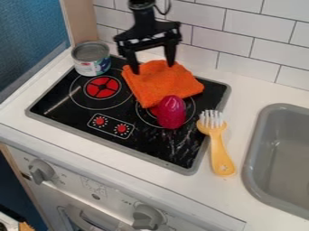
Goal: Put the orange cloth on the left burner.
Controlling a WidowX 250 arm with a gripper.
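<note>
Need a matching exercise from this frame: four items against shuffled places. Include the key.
Things:
1. Can
2. Orange cloth
3. Yellow-handled brush
4. Dark pink object

Places:
A. Over the right burner, on the camera side of the cloth
B. At the edge of the cooktop nearest the sink
C. Below the spread jaws
D. At the cooktop's far-left corner

Pairs: 1-D, 2-C, 3-B, 4-A

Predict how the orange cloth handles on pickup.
Likely floppy: the orange cloth looks like soft, fuzzy fabric with uneven folds, so corners should sag below the gripper. Probably light, given its thin edges. Dragging it might nudge the rounded magenta object at its near edge.
</note>
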